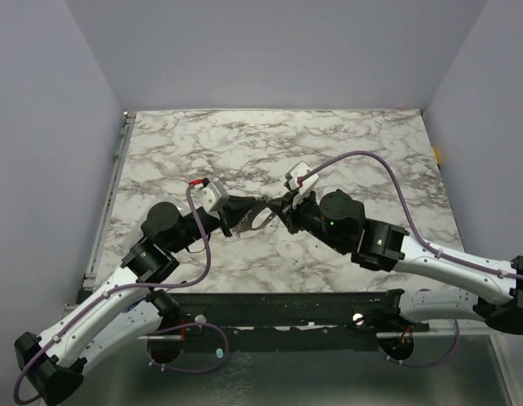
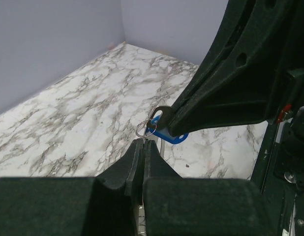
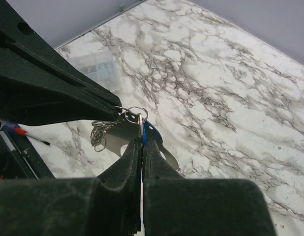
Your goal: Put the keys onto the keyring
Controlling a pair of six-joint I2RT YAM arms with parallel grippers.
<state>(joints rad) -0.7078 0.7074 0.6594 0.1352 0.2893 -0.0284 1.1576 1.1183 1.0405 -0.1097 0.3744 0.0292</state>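
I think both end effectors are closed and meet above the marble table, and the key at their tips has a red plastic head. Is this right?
Not quite. The key has a blue head, not a red one, as the left wrist view shows. The rest holds: the left end effector and the right end effector are closed and meet above the marble table.

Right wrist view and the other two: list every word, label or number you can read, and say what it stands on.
No text is legible in any view.
On the clear plastic packet, any print is too blurred to read.
On the blue key, no marking can be made out.
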